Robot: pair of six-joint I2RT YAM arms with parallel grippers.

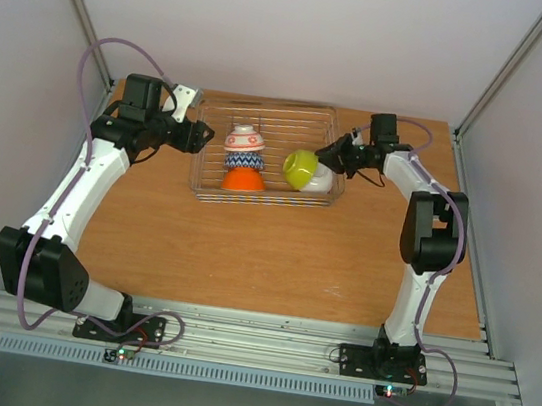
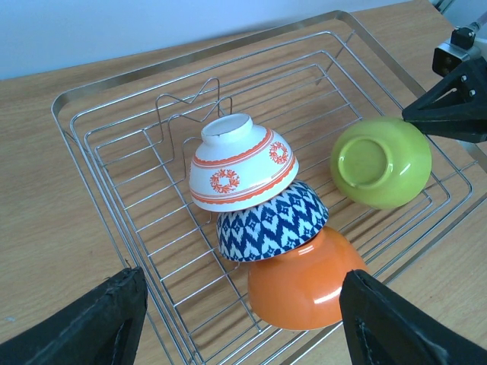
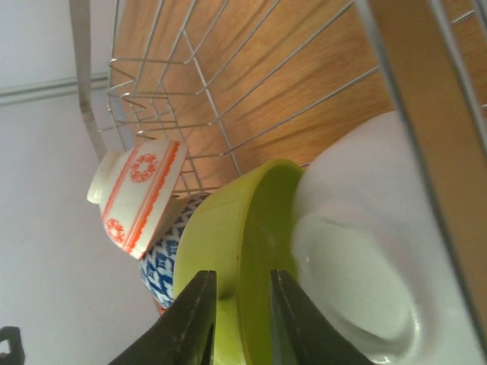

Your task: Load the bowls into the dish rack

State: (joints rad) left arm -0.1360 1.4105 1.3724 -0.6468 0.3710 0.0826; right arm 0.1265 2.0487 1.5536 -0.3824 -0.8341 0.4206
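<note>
All five bowls sat in the rack (image 1: 274, 113), at the far middle of the table (image 1: 264, 253).

Left half of the rack: a nested, tilted stack.
- Red-pattern bowl (image 2: 242, 163) was at the far end, foot up.
- Blue bowl (image 2: 272, 220) was in the middle.
- Orange bowl (image 2: 304, 281) was nearest the front edge.

Right half: the green bowl (image 1: 299, 169) stood on its edge, foot facing the stack but apart from it. Its mouth was turned to the white bowl (image 1: 322, 180) and touched it. The right wrist view showed the white bowl's outside and foot ring pressed close against the green bowl's inner side.

The right gripper (image 1: 323, 158) reached in over the rack's right side. Its jaws were narrow, with the green bowl's rim between the fingers (image 3: 194, 323), one outside the bowl and one inside. They were not closed on the rim.

The left gripper (image 1: 200, 135) hung just at the rack's left side, pointing at the stack. Its jaws were wide with nothing between them, and it touched no bowl. In the left wrist view its two fingers (image 2: 76, 327) framed the rack's near edge, and the right gripper's dark tip showed beside the green bowl.
</note>
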